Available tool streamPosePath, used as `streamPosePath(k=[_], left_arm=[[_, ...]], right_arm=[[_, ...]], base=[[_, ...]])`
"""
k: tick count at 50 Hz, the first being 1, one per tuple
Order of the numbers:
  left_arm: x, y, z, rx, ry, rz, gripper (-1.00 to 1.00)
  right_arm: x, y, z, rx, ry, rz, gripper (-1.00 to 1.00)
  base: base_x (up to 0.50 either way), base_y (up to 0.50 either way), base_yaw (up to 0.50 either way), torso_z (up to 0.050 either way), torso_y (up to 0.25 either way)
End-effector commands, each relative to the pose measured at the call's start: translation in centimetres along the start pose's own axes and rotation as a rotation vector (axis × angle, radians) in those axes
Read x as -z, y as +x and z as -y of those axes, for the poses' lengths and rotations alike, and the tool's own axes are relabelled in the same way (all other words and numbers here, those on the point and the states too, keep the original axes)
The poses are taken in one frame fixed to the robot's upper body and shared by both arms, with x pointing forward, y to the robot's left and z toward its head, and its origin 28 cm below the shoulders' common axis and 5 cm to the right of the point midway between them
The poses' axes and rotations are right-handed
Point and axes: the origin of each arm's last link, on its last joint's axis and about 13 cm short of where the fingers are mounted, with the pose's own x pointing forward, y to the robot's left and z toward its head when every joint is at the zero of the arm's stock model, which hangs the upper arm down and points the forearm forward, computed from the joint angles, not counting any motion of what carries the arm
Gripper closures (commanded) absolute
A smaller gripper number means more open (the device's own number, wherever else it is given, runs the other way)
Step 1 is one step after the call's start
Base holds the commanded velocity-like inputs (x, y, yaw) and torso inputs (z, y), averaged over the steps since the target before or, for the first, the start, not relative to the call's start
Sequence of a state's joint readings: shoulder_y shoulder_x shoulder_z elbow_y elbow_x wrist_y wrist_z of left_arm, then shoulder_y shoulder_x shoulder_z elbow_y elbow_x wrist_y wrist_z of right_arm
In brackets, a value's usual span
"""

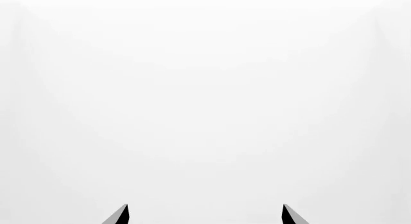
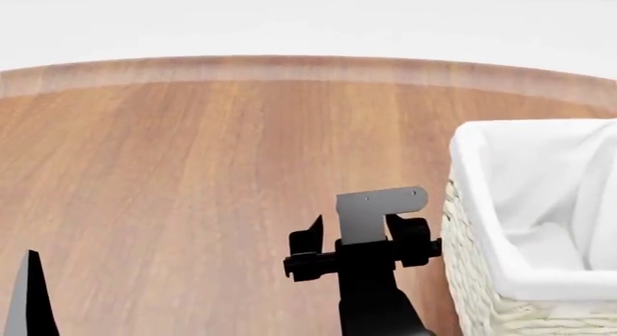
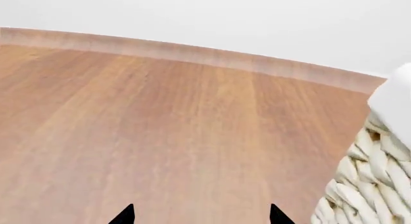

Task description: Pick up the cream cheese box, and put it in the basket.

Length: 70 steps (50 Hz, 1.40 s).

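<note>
Cream cheese box nowhere in any of the three views: not on the visible stretch of wooden table, not between either pair of fingertips, and not seen in the part of the basket that shows, though most of its floor lies out of frame. Location therefore unknown from here. Judged from the task wording alone: probably light, thin cardboard, stiff across its broad faces but easy to dent, smooth enough to slip; best pinched across the narrow width with modest force, low near the table, rather than squeezed on the flat faces. Basket close at hand on the right of the head view, white cloth liner folded over a woven cream wall, sitting on the table. Right gripper just beside that wicker wall, spread wide with nothing between the two dark tips, bare wood ahead of it; seen from the head camera as a black clamp with a grey plate above the table. Left gripper likewise parted and empty, facing only blank white; a single dark tip at the lower left edge of the head view. Likely next need: finding the box before any approach.
</note>
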<state>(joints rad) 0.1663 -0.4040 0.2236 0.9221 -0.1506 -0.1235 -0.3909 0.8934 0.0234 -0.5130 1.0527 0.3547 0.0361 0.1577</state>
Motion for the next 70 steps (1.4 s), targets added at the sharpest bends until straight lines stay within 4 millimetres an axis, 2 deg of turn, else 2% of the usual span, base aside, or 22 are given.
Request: streamPosePath(k=[1, 17, 54, 67, 68, 70], left_arm=[[0.0, -0.1, 0.0, 0.005, 0.000, -0.001, -1.00], [-0.1, -0.1, 0.1, 0.007, -0.002, 0.000, -1.00], [0.0, -0.1, 0.1, 0.010, -0.004, 0.000, -1.00], [0.0, -0.1, 0.0, -0.004, -0.008, 0.010, -1.00], [-0.1, -0.1, 0.0, -0.004, -0.008, 0.010, -1.00], [0.0, -0.1, 0.1, -0.001, -0.010, 0.010, -1.00]], right_arm=[[1.1, 0.0, 0.1, 0.003, 0.003, -0.035, -1.00], [2.9, -0.3, 0.4, 0.005, 0.002, -0.099, -1.00], [4.2, -0.8, 0.8, 0.027, 0.017, -0.142, -1.00], [4.5, -0.9, 1.0, 0.035, 0.019, -0.155, -1.00], [4.5, -0.9, 1.0, 0.036, 0.018, -0.153, 1.00], [4.4, -0.9, 1.0, 0.036, 0.019, -0.149, 1.00]], base=[[0.00, 0.00, 0.00, 0.000, -0.086], [0.00, 0.00, 0.00, 0.000, -0.084], [0.00, 0.00, 0.00, 0.000, -0.084], [0.00, 0.00, 0.00, 0.000, -0.004], [0.00, 0.00, 0.00, 0.000, 0.000], [0.00, 0.00, 0.00, 0.000, 0.000]])
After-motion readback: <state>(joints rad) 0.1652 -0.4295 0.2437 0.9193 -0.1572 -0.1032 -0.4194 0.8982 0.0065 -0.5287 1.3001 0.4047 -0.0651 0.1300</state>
